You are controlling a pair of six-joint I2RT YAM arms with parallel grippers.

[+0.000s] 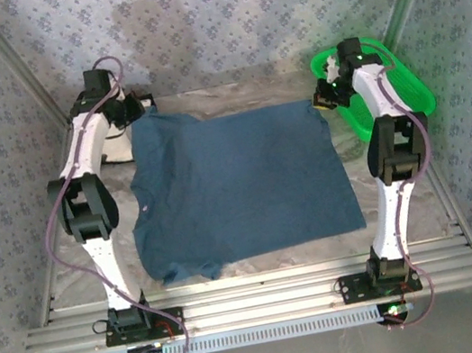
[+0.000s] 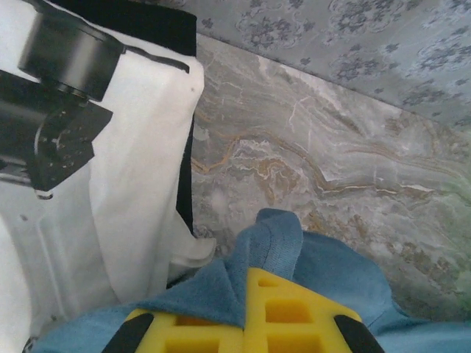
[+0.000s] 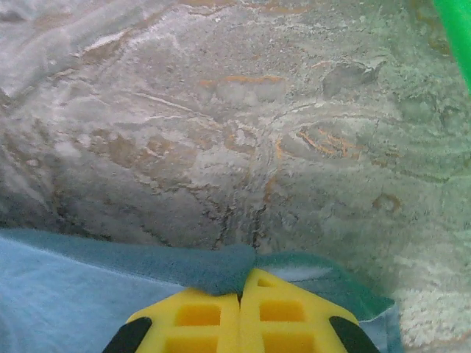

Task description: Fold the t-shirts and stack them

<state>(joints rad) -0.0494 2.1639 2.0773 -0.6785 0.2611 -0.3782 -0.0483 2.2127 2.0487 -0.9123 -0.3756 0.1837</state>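
Observation:
The teal-blue t-shirt (image 1: 238,185) lies spread across the table's middle. At its far left corner my left gripper (image 1: 126,115) is shut, its yellow pads (image 2: 294,316) pinching a fold of the blue cloth (image 2: 272,246). My right gripper (image 1: 324,95) is shut on the far right corner, where the hem (image 3: 221,266) is caught between the yellow pads (image 3: 283,312). The cream-white t-shirt (image 2: 140,154) with a black edge lies bunched beside the left gripper, at the back left (image 1: 143,104).
A bright green basket (image 1: 399,88) stands at the back right, close behind the right arm. Patterned walls enclose the marble table (image 2: 316,154) on three sides. A metal rail (image 1: 258,301) runs along the near edge.

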